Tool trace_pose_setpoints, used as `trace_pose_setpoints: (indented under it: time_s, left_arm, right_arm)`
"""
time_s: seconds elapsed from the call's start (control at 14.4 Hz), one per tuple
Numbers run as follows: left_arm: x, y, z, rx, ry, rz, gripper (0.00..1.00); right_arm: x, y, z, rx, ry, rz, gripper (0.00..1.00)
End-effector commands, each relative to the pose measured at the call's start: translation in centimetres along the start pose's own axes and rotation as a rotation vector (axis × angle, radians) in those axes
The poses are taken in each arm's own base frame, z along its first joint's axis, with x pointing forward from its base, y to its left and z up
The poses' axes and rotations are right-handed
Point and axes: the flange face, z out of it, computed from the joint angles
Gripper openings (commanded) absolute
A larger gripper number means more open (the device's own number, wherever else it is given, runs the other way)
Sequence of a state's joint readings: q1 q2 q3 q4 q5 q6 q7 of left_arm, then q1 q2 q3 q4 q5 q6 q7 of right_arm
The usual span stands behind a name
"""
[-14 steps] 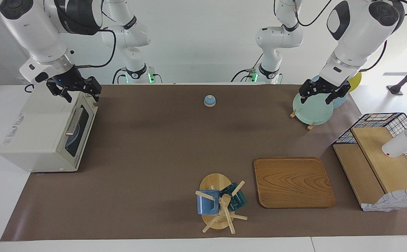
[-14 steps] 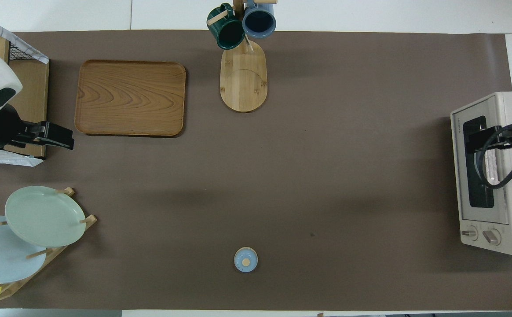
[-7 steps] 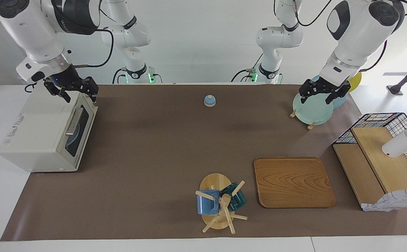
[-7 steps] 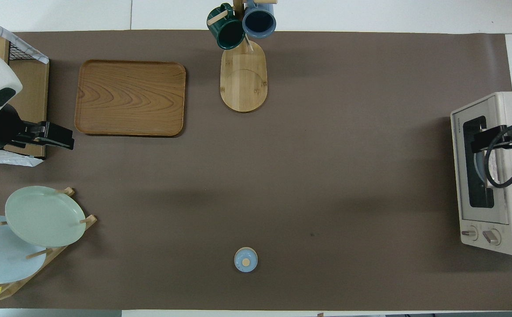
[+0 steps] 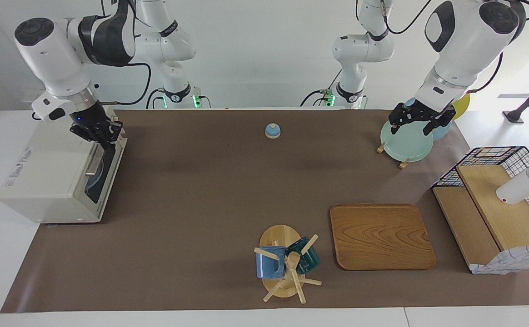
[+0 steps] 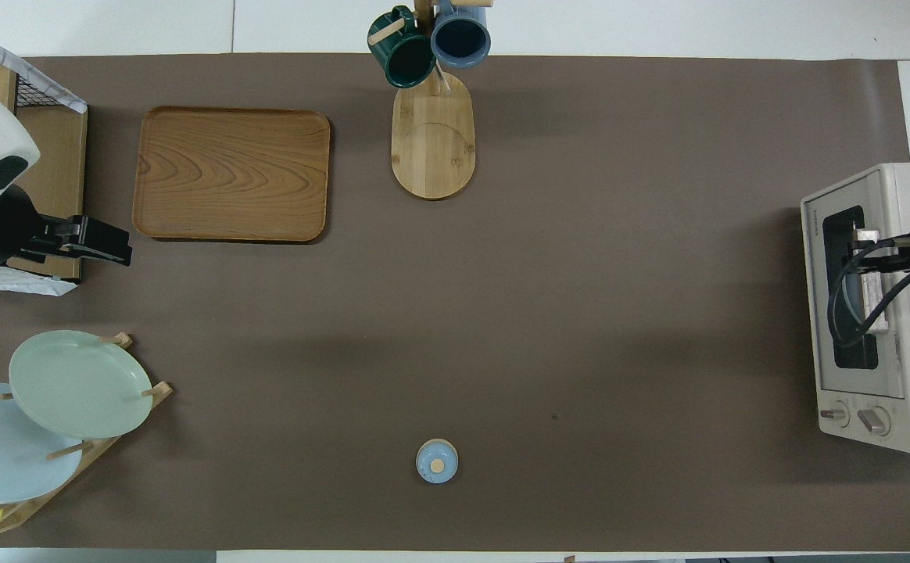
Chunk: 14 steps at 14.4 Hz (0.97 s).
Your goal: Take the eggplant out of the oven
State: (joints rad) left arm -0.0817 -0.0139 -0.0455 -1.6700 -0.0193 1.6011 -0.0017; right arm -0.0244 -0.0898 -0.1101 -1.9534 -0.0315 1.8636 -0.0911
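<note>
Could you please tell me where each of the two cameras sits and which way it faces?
Facing view: high across the table, looking at the robots; both arms show, cut off at the top, the right hand at the oven door, the left hand over the plates.
Overhead view: above the robots' end, looking steeply down; only forearms and hands show.
Shared: oven, plates, tray, mug rack.

Oven [image 5: 46, 177] at right arm's end; tray [image 5: 380, 236] toward left arm's.

TOSHIBA brand on oven [image 6: 861, 313] front; red warning sticker, text unreadable.
</note>
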Motion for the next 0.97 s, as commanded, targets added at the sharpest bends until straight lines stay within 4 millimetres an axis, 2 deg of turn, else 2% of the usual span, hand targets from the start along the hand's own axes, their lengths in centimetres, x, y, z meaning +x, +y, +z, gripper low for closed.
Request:
trace_pose_setpoints:
  time_s: [0.0, 0.49, 0.9]
  left_arm:
    - [-0.4, -0.4, -0.6, 0.013, -0.005, 0.005, 1.00]
    - [-0.4, -0.4, -0.6, 0.013, -0.005, 0.005, 1.00]
    - [-0.4, -0.4, -0.6, 0.013, -0.005, 0.007, 1.00]
  right_arm:
    - [-1.3, 1.2, 1.2, -0.046, -0.010, 0.047, 0.00]
    - [-1.3, 2.3, 3.1, -0.130, -0.031, 0.026, 0.00]
    - [-1.9, 3.1, 4.9, -0.128, -0.043, 0.012, 0.00]
